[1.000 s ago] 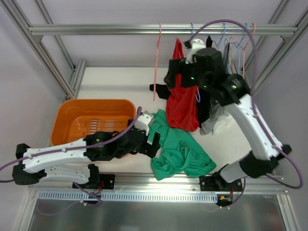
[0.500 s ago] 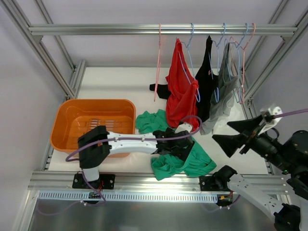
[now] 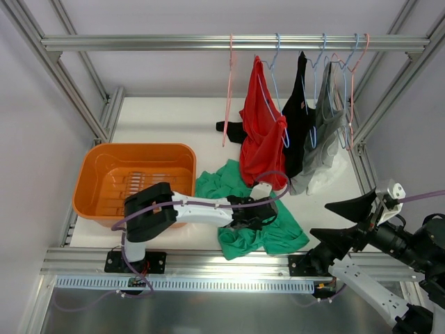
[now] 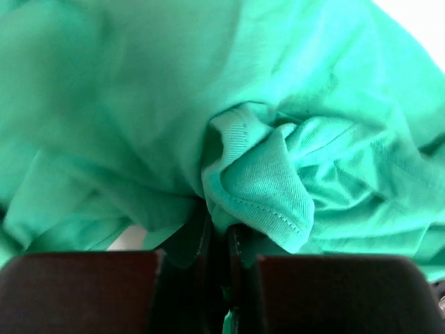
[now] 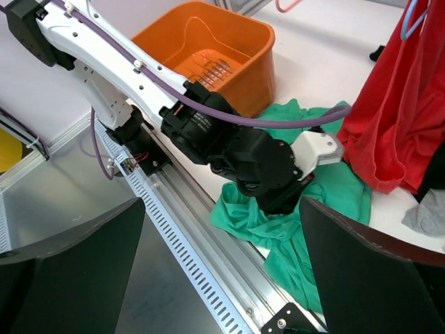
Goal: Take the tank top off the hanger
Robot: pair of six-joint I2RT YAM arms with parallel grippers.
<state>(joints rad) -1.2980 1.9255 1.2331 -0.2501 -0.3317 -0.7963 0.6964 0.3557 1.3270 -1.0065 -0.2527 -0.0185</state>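
Observation:
A green tank top [image 3: 286,234] lies crumpled on the white table near the front edge, off any hanger. My left gripper [image 3: 256,221] is down on it and shut on a fold of its fabric [image 4: 264,174]; the jaws stand almost together with green cloth pinched between them [image 4: 220,229]. An empty pink hanger [image 3: 228,90] hangs on the rail. A red tank top [image 3: 263,139] hangs on a blue hanger [image 3: 276,49]. My right gripper [image 3: 345,224] is open and empty, off the table's front right corner, looking at the left arm [image 5: 222,202].
An orange basket [image 3: 90,174] stands at the left of the table. Black [image 3: 300,111] and grey [image 3: 325,122] garments hang on hangers to the right of the red one. The metal rail [image 3: 139,43] and frame posts border the table.
My left arm swung right onto the green tank top, and its gripper has closed on a fold. My right arm left the hanging garments and pulled back to the front right.

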